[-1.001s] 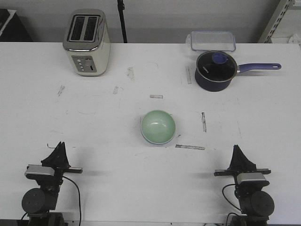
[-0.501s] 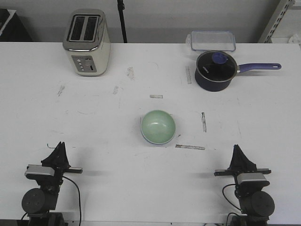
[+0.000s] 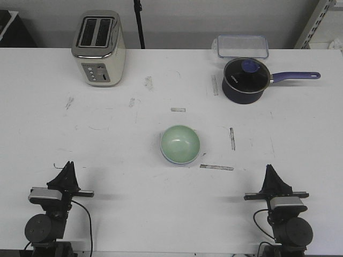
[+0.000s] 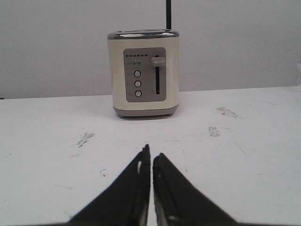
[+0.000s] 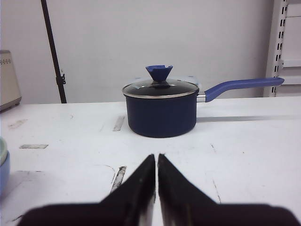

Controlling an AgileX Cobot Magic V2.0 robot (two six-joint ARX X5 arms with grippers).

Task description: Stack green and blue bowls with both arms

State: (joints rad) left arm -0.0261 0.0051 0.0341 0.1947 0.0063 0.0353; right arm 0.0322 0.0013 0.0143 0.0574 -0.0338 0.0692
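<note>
Front view first, nearest edge of the table: I have my left gripper (image 3: pixel 68 167) parked low on the left and my right gripper (image 3: pixel 269 171) parked low on the right, both resting close to the near edge and pointing away over the white table (image 3: pixel 107 139). Neither one carries anything. On the left wrist camera the fingers (image 4: pixel 136 188) lie pressed together with only a hairline seam between them, so that gripper is clenched on nothing. The right wrist camera shows the same: both fingers (image 5: pixel 169 188) closed tip to tip, empty.

Further out, about mid-table and roughly between the two arms, sits the green bowl (image 3: pixel 180 143), upright, mouth up. A thin bluish rim shows under its lower edge, and on the right wrist camera I can see a pale green rim (image 5: pixel 2 151) sitting on top of the blue bowl (image 5: pixel 3 173) at the picture's edge, so the green one is nested in the blue one. Both grippers are well apart from the pair. Short strips of grey tape (image 3: pixel 216 167) lie near the bowls.

At the far side, a cream toaster (image 3: pixel 98 48) stands on the left, straight ahead of my left gripper. On the right stands a navy saucepan (image 3: pixel 245 80) with a glass lid and purple handle, and just behind it a clear plastic container (image 3: pixel 242 46).
</note>
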